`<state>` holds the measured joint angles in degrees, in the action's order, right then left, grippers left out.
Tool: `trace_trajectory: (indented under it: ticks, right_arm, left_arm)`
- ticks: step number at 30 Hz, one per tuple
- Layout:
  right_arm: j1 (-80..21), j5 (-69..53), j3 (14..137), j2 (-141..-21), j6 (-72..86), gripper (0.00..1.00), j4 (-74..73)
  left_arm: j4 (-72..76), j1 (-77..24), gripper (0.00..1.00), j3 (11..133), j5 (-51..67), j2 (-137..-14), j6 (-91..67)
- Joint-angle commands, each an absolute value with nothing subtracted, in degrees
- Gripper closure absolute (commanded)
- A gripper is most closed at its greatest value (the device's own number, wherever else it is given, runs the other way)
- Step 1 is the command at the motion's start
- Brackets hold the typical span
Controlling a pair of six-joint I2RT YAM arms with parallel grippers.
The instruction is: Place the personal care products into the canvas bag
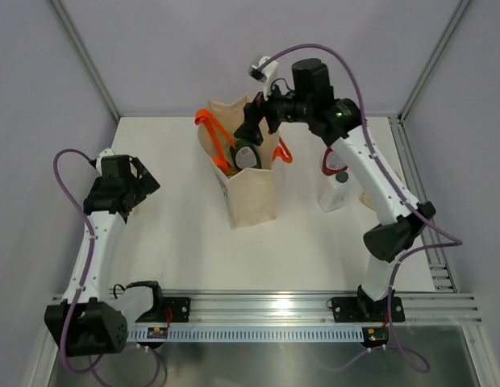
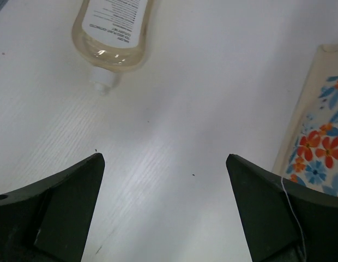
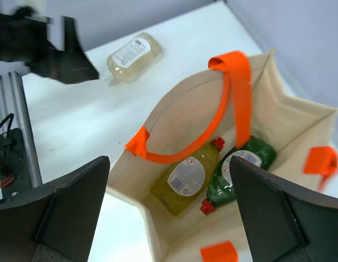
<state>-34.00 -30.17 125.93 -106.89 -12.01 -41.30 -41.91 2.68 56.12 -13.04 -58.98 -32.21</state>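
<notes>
Beige canvas bag, orange-handled, upright mid-table; yellow-green plastic bottle and dark green red-capped bottle inside | right gripper above it, left gripper aside, fingers apart, empty | raise your right straight up, clearing handles.

Robot lab cell: plain pale grey wall panels, flat white tabletop, slotted aluminium mounting rail along near edge.

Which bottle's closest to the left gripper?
The pale translucent bottle lying on its side ahead of the left gripper; the yellow-green bottle and dark green bottle are inside the canvas bag.
</notes>
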Motion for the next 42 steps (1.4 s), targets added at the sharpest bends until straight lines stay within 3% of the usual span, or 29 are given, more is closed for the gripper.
trace_trajectory:
  ticks: [1,6,13,20,27,28,31,32,35,39,42]
  right_arm:
    - [-28.76,-40.59,120.02,-96.26,-15.83,0.00,-41.84]
    - [-17.86,-48.42,98.83,-81.76,-12.21,0.00,-35.17]
    - [-12.49,-53.08,73.34,-70.32,-14.06,0.01,-34.37]
    - [-5.46,-60.89,68.38,-68.29,-13.19,0.00,-34.54]
    - [-0.44,-67.58,67.24,-69.61,-9.76,0.01,-32.70]
    - [-0.44,-67.67,66.98,-69.44,-9.76,0.00,-32.70]
    - [2.28,-68.38,66.01,-68.47,-8.71,0.00,-32.17]
    - [2.72,-68.64,65.66,-68.03,-8.18,0.01,-30.95]
    - [4.65,-69.34,65.04,-66.71,-6.94,0.00,-30.41]
    - [6.50,-68.99,64.51,-64.60,-6.86,0.00,-31.02]
    - [7.56,-68.73,63.99,-62.93,-6.77,0.01,-31.11]
  left_arm:
    - [-34.11,6.76,0.01,58.97,-11.51,-65.71,-24.36]
    - [-29.44,10.27,0.01,62.13,-12.57,-79.34,-18.99]
    - [-33.39,10.28,0.01,80.64,-20.73,-100.70,-15.04]
    - [-45.34,10.37,0.01,93.51,-27.59,-119.08,-11.08]
    - [-47.02,10.37,0.04,90.53,-29.71,-124.71,-10.64]
    - [-47.02,10.37,0.07,90.61,-28.92,-124.80,-8.72]
    - [-48.34,10.63,0.32,90.79,-26.37,-124.28,-8.18]
    - [-48.17,10.81,0.52,90.44,-21.84,-122.80,-7.83]
    - [-49.31,10.81,0.77,90.18,-10.14,-120.77,-9.49]
    - [-44.66,10.72,0.92,84.04,9.72,-115.76,-13.00]
    - [-39.04,10.72,0.98,77.89,23.44,-112.78,-17.13]
